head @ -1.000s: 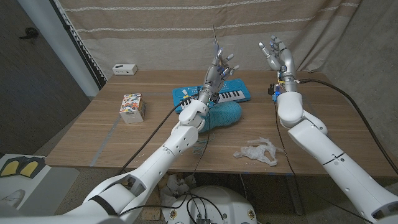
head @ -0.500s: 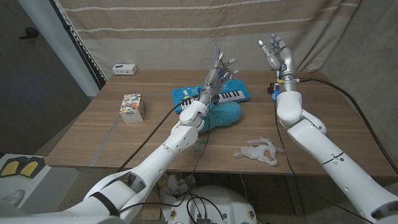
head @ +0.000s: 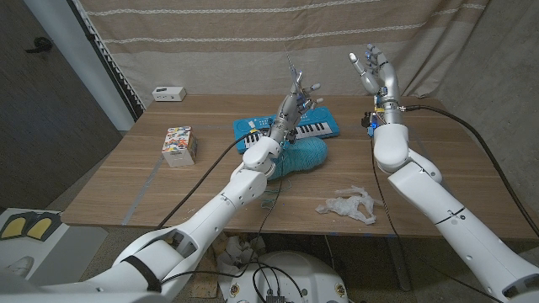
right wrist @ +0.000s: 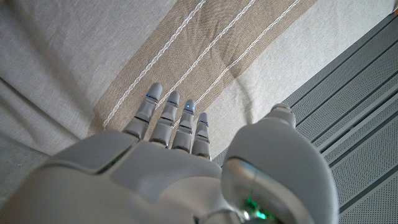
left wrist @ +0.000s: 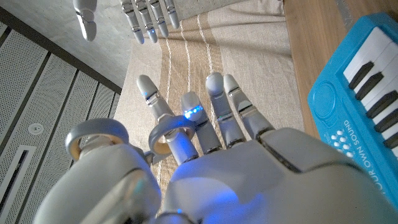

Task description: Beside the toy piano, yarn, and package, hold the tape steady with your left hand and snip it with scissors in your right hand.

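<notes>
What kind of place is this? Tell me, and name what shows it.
Probably a robot test or recording setup, not a home. A striped cloth backdrop hangs behind a wooden table set with staged props: a toy piano, blue yarn and a small package.

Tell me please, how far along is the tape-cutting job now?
Done: the left hand grips the scissors above the blue toy piano. In hand: holding them up, the thin blades pointing upward. Left: the right hand is open and empty, so the snip is not yet done.
</notes>
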`<state>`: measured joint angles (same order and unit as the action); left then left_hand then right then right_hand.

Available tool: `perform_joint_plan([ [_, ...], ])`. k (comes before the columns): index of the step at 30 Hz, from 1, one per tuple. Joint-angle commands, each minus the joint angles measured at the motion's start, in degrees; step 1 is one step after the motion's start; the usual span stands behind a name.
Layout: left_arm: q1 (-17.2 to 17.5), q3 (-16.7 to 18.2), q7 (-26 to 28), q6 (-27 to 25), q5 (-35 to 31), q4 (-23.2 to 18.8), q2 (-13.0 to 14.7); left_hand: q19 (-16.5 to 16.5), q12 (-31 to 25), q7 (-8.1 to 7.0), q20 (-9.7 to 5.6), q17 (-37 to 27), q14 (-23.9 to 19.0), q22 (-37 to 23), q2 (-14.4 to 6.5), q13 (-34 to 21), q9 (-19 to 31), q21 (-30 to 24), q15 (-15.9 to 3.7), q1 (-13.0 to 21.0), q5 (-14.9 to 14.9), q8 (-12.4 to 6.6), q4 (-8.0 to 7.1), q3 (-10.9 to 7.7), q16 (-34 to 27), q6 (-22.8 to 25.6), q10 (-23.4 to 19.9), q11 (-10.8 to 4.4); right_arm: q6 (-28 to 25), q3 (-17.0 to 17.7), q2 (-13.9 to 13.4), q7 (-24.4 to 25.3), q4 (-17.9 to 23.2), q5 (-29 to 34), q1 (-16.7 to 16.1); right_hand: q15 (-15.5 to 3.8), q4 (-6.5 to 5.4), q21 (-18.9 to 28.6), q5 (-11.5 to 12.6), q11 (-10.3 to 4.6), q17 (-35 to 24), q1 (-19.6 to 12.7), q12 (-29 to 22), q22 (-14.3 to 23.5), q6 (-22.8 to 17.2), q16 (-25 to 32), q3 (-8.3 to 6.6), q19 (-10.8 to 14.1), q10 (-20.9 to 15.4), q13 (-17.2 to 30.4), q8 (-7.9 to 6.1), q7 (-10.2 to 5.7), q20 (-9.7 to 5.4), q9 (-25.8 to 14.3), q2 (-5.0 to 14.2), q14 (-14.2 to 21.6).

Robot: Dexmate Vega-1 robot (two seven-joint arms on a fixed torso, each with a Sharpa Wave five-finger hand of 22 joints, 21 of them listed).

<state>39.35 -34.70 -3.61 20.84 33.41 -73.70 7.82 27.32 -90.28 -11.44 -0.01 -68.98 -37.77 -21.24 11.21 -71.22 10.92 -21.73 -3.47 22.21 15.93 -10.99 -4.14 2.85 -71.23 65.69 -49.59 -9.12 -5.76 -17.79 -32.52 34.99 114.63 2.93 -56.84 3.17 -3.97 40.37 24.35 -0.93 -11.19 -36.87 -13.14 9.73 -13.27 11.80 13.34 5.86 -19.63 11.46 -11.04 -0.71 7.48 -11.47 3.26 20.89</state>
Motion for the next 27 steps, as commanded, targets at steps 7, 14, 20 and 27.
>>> perform_joint_plan([
  [7,-3.1,-1.2,-3.9,-0.6,-3.4,1.0,3.5,-0.3,0.3,10.66,2.29,4.1,3.5,1.0,0.1,0.0,0.1,1.5,-7.0,-4.1,-4.9,1.17,8.01,18.2,4.3,-17.5,4.2,-1.61,0.3,0.1,0.0,0.6,0.9,1.7,-0.7,0.39,-0.32,-0.6,-0.3,-0.18,-0.2,1.3,-0.3,0.3,0.6,0.4,1.0,0.1,-0.3,0.1,-0.15,-0.09,0.56,0.0,-0.24,0.4],
  [14,-3.3,-1.3,-5.1,-1.8,-3.3,0.3,4.5,-0.9,0.3,11.16,3.2,4.3,5.0,1.8,0.1,0.0,0.1,2.5,-6.45,-5.9,-5.6,1.01,8.25,18.19,5.2,-21.6,7.7,-1.88,0.5,0.5,-0.2,0.7,1.4,2.2,-1.4,0.58,-0.71,-0.9,-0.5,-0.05,-0.2,2.5,-0.3,0.3,0.8,0.4,1.71,0.2,-0.2,0.1,-0.14,0.02,0.72,0.0,-0.94,0.5],
  [20,-2.9,-1.4,-5.5,-1.5,-3.2,-0.2,4.6,-1.3,0.0,9.97,3.62,4.6,5.7,2.5,0.0,0.1,0.2,3.4,-6.31,-7.6,-5.7,0.46,8.43,18.12,5.8,-24.0,9.1,-1.91,0.9,0.9,0.0,0.6,1.7,2.1,-1.7,0.59,-1.04,-1.2,-0.6,0.06,-0.2,3.4,-0.3,0.3,0.9,0.4,2.2,0.2,-0.2,0.1,-0.15,0.04,0.91,0.0,-1.34,0.5],
  [27,-2.6,-1.6,-6.4,-2.1,-2.7,-1.0,4.9,-2.3,-0.2,8.82,3.65,4.9,5.9,3.0,-0.1,0.1,0.2,4.2,-6.39,-8.4,-5.6,-0.71,8.68,18.02,6.3,-21.6,8.7,-1.87,0.9,1.2,0.0,0.7,2.2,2.2,-2.3,0.62,-1.37,-1.5,-0.7,0.06,-0.2,4.3,-0.3,0.4,1.1,0.4,2.62,0.3,-0.3,0.1,-0.14,0.06,0.93,0.0,-1.62,0.5],
])
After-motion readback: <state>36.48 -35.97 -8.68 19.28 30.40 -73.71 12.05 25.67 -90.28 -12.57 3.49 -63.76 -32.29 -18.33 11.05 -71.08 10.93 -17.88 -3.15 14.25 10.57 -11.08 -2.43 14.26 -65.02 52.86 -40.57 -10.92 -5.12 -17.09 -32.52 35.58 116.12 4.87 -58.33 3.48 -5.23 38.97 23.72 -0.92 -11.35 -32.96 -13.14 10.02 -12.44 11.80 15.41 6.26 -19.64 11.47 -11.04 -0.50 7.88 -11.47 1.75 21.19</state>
